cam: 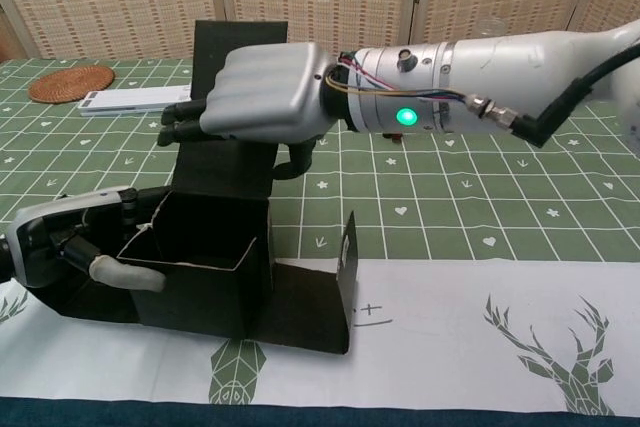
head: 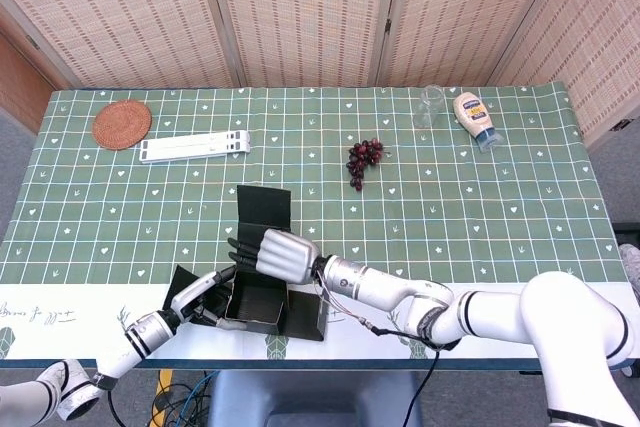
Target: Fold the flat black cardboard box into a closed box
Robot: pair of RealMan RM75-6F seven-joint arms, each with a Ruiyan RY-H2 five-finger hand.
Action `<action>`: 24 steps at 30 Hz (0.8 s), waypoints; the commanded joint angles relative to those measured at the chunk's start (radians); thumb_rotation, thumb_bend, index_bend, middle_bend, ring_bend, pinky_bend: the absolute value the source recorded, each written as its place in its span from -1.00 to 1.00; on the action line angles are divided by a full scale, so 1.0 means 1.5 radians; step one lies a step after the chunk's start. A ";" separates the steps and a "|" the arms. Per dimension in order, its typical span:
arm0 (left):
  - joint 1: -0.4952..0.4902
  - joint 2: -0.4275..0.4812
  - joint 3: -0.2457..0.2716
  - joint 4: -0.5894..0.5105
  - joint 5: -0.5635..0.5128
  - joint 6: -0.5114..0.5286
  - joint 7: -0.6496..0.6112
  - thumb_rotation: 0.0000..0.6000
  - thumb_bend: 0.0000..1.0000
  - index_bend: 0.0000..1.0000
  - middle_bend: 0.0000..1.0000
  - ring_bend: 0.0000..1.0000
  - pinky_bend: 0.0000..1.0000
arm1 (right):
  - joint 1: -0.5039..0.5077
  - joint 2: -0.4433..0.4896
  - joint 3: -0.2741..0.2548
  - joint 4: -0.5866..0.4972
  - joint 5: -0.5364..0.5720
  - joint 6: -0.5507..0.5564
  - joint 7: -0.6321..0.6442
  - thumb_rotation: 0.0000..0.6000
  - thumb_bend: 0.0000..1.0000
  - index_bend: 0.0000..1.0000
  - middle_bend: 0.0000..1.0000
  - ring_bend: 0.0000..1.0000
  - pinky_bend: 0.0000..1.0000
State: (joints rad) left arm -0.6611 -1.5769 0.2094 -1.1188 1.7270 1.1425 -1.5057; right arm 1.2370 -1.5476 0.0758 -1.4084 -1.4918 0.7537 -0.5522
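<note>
The black cardboard box [head: 255, 299] stands partly folded near the table's front edge, its top open [cam: 200, 267]. A tall back flap [head: 263, 209] rises upright behind it [cam: 238, 42]. A side flap [cam: 345, 272] stands loose at the right. My right hand [head: 282, 253] lies against the near face of the back flap [cam: 265, 92], fingers reaching left, nothing held between thumb and fingers. My left hand [head: 200, 297] grips the box's left wall [cam: 70, 242], its thumb [cam: 125, 272] across the front face and its fingers behind the wall.
At the back lie a woven coaster [head: 122, 124], a white folded stand [head: 195, 146], dark grapes [head: 363, 160], a clear glass [head: 430, 105] and a squeeze bottle [head: 475, 119]. The box sits on a white printed strip [cam: 450, 337] along the front edge.
</note>
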 commanded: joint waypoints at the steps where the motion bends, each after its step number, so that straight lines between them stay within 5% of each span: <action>1: -0.001 0.003 0.001 -0.002 -0.001 0.000 -0.005 1.00 -0.80 -0.71 -0.73 0.65 0.80 | -0.032 0.022 -0.004 -0.031 0.001 0.030 0.048 1.00 -0.39 -1.00 -1.00 0.32 0.96; 16: -0.013 -0.006 0.013 0.003 0.003 -0.023 -0.015 1.00 -0.80 -0.66 -0.73 0.64 0.80 | -0.055 -0.012 -0.012 0.024 -0.061 0.065 0.112 1.00 -0.39 -1.00 -1.00 0.32 0.96; 24: -0.014 0.000 0.012 0.005 0.002 -0.008 -0.039 1.00 -0.80 -0.56 -0.64 0.60 0.80 | -0.077 0.018 -0.006 -0.006 -0.089 0.117 0.169 1.00 -0.39 -1.00 -1.00 0.32 0.96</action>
State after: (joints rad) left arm -0.6816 -1.5792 0.2272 -1.1112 1.7303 1.1280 -1.5618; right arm 1.1324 -1.5343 0.0644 -1.4024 -1.6153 0.9112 -0.3161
